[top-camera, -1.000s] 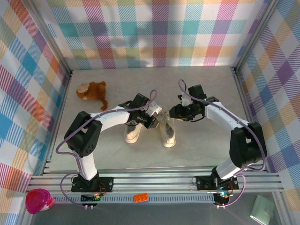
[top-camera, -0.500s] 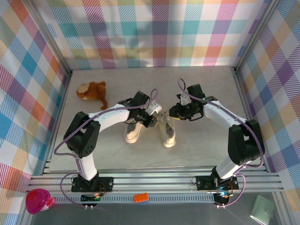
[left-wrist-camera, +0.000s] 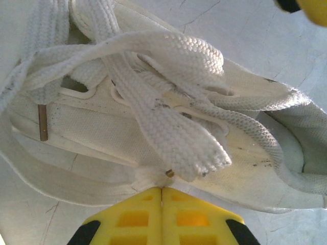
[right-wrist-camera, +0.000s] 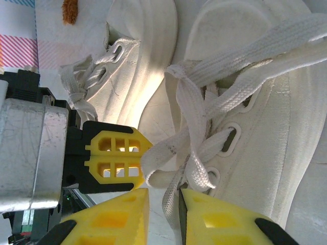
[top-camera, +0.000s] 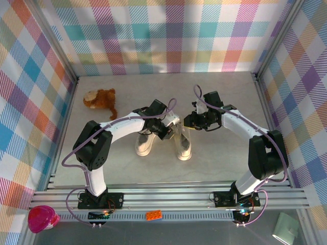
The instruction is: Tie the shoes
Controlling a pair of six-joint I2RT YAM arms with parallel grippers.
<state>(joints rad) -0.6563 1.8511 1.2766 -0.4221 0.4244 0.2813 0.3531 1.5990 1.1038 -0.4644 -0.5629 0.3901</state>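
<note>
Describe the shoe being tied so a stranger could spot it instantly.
On the grey table, look centrally for the cream shoe nearer the right arm. Only it has the left gripper and right gripper meeting at its laces; its twin sits nearer the brown plush toy.

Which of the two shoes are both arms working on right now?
The right-hand shoe in the top view: both sets of jaws meet at its laces. The other shoe lies beside it on the left.

Left arm point(top-camera: 122, 124) and right arm point(top-camera: 244, 126): white shells, chunky black joints, a lilac cable point(top-camera: 63, 163) looping off each (fingers point(right-wrist-camera: 219, 219) are bright yellow plastic with square cut-outs).
</note>
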